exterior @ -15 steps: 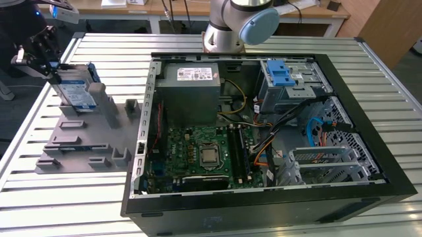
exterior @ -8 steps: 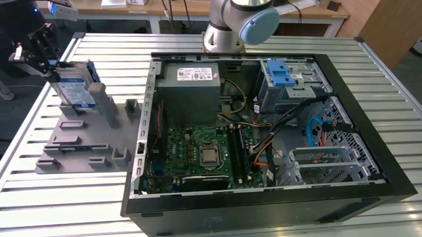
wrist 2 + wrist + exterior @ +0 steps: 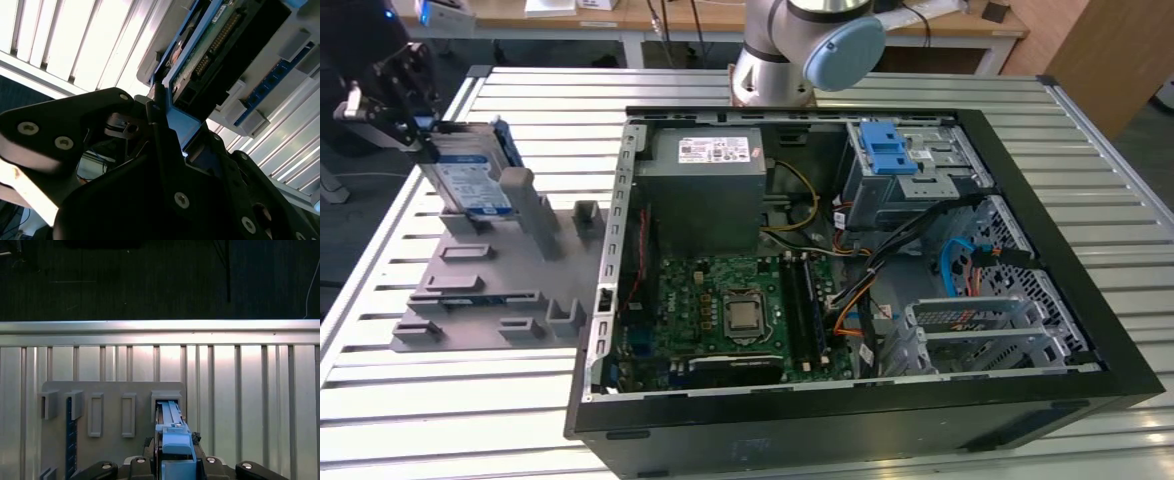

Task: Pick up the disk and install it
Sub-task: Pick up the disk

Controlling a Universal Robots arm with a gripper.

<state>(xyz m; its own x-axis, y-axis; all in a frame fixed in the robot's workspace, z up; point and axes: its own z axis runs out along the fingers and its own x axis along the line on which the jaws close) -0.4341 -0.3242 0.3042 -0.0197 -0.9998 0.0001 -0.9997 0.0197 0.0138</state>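
The disk (image 3: 464, 175), silver with a white-and-blue label and blue rails, stands on edge at the far end of a grey holder rack (image 3: 494, 290) on the exterior view's left. My gripper (image 3: 422, 138) is at its upper edge, shut on the blue rail. In the first wrist view the blue rail (image 3: 175, 440) sits between the black fingers and runs down into a rack slot (image 3: 167, 401). In the second wrist view the disk's underside with its circuit board (image 3: 210, 45) shows just beyond the gripper (image 3: 165, 125).
An open computer case (image 3: 1067, 400) lies on the slatted metal table (image 3: 454, 400), to the exterior view's right of the rack. Inside are a grey power-supply box (image 3: 700, 170), a motherboard (image 3: 720, 310), cables and a drive bay with a blue latch (image 3: 887, 150). The arm's base (image 3: 781, 60) stands behind the case.
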